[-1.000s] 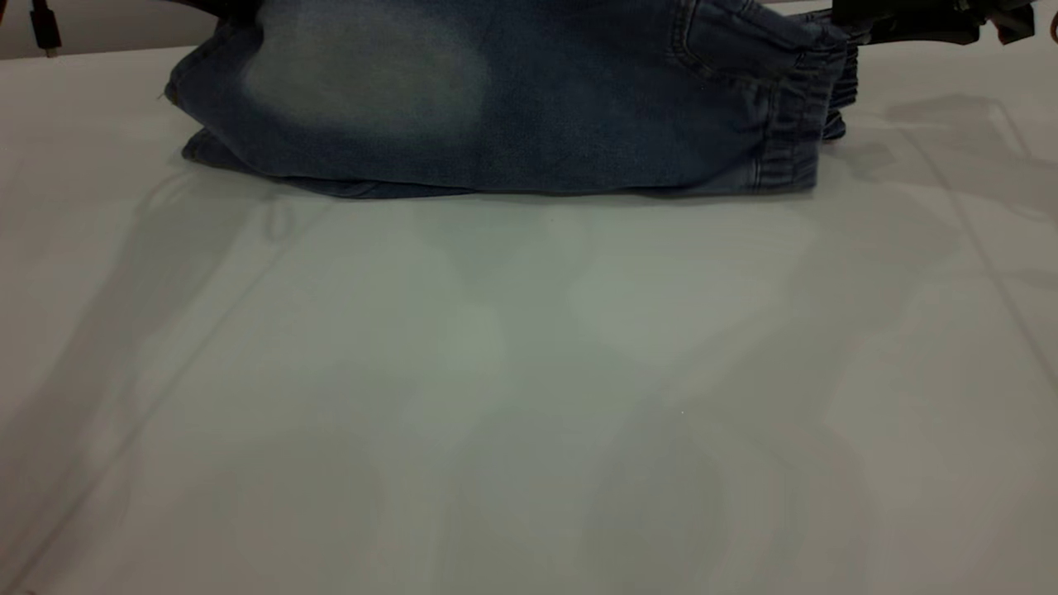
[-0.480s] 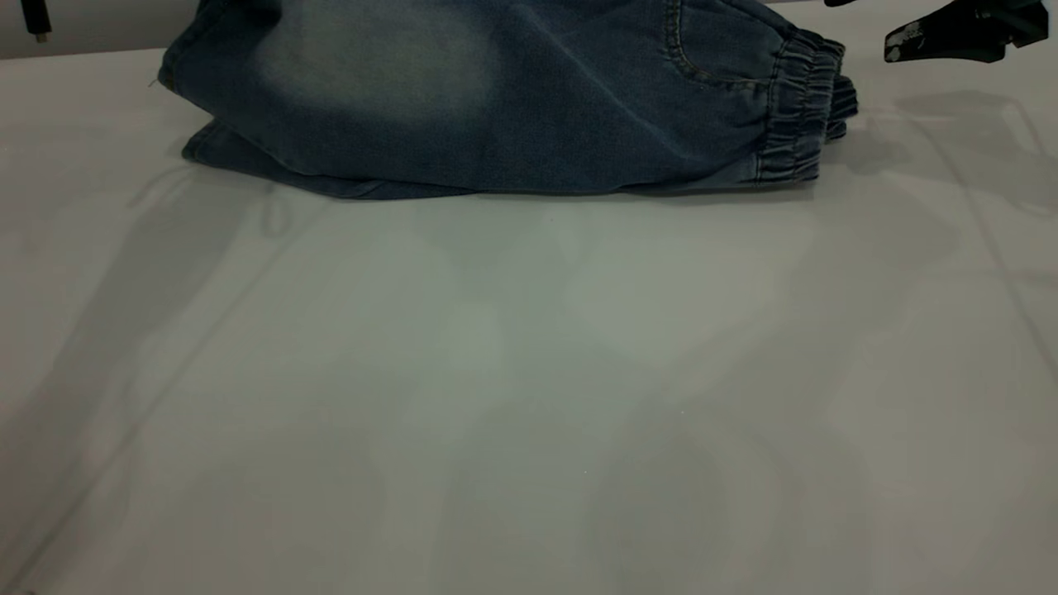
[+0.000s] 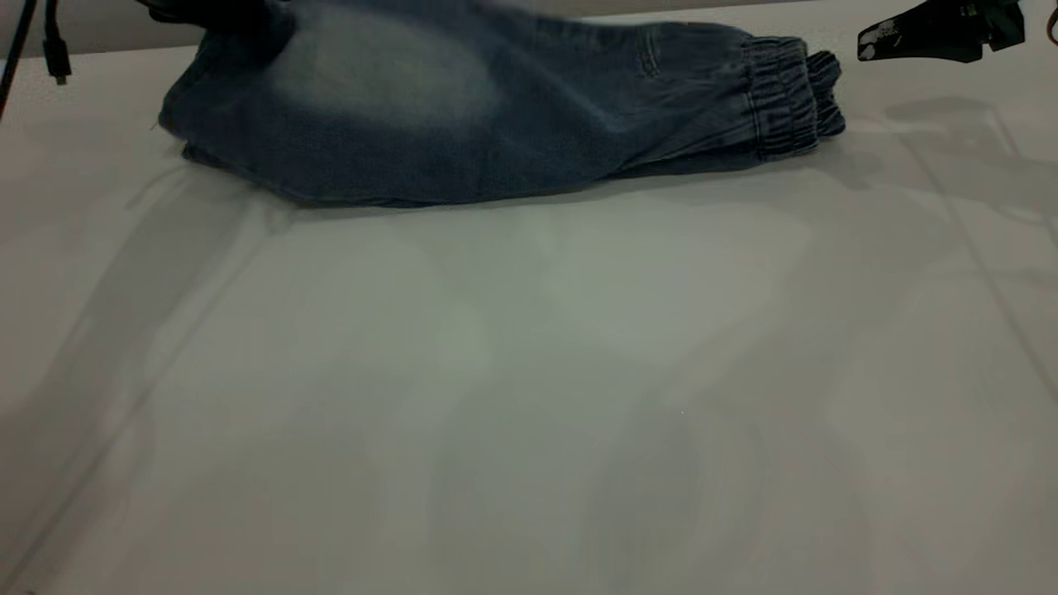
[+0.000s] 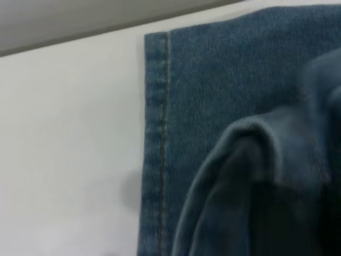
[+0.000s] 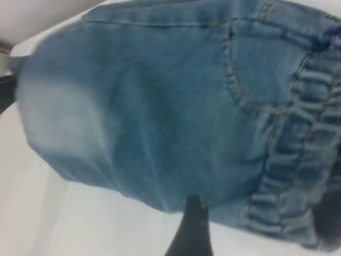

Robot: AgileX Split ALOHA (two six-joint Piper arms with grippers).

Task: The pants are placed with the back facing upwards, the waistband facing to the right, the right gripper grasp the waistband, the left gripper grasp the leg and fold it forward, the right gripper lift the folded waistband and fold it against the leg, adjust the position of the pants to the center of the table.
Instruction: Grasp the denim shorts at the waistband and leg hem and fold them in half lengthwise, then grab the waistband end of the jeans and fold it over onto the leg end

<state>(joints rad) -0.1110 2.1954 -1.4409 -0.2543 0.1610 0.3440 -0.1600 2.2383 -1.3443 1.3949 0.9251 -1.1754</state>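
Up at 11 o'clock in the exterior view, the left gripper [image 3: 211, 12], a black claw mostly cut off by the frame edge, sits right at the leg end of the pants [image 3: 463, 116]. Its wrist view shows only denim: a flat stitched leg hem [image 4: 157, 133] lying on the white surface, with a raised fold of cloth [image 4: 256, 160] bunched close to the camera. This claw is pinching the cloth; whether it is starting to open cannot be told. The right gripper [image 3: 934, 37], also black, hangs at 1 o'clock, apart from the fabric and just beyond the waistband; it is wide open and empty.

The pants, knee-length washed blue denim shorts, lie folded lengthwise along the far side of the table at 12 o'clock. The waistband [image 3: 781, 95], a gathered elastic denim band, points to 3 o'clock, and the leg end points to 9 o'clock.

The table [image 3: 529, 397] is a broad, matte, white-grey surface crossed by soft shadows and bare from the shorts to 6 o'clock. Behind its far edge runs a strip of grey wall [image 3: 99, 25].

By count: one pair of shorts, one pale faded patch [image 3: 380, 66] on top, one curved pocket seam [image 5: 234, 85], two grippers, and one black cable [image 3: 54, 49] dangling at 10 o'clock.
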